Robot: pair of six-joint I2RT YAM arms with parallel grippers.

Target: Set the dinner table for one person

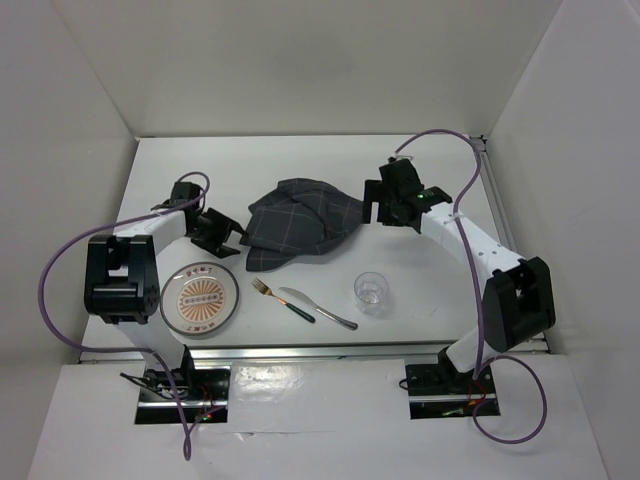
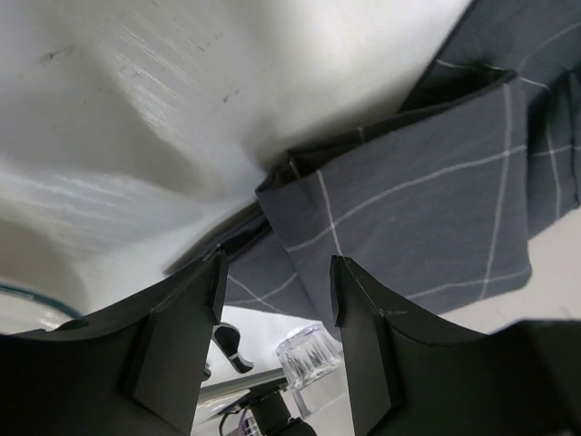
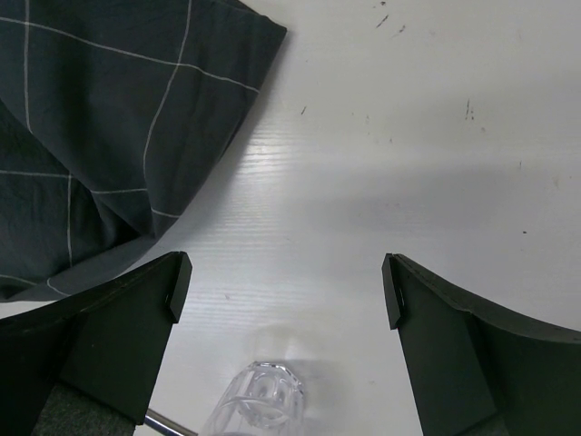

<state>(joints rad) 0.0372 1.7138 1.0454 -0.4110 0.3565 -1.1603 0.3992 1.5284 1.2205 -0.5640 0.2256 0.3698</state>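
Note:
On the white dinner table (image 1: pixel 300 160) lie a crumpled dark grey cloth with light grid lines (image 1: pixel 300 222), a round patterned plate (image 1: pixel 200 299), a fork (image 1: pixel 280 299), a knife (image 1: pixel 318 307) and a clear glass (image 1: pixel 371 292). My left gripper (image 1: pixel 225 237) is open and empty at the cloth's left edge; its view shows the cloth (image 2: pixel 418 191) just beyond the fingers and the glass (image 2: pixel 310 356) far off. My right gripper (image 1: pixel 378 206) is open and empty at the cloth's right edge; its view shows the cloth (image 3: pixel 100 136) at upper left and the glass (image 3: pixel 259 404) below.
White walls (image 1: pixel 70 150) enclose the table on the left, back and right. Purple cables (image 1: pixel 60 270) loop from both arms. The arm bases (image 1: pixel 440 380) sit at the near edge.

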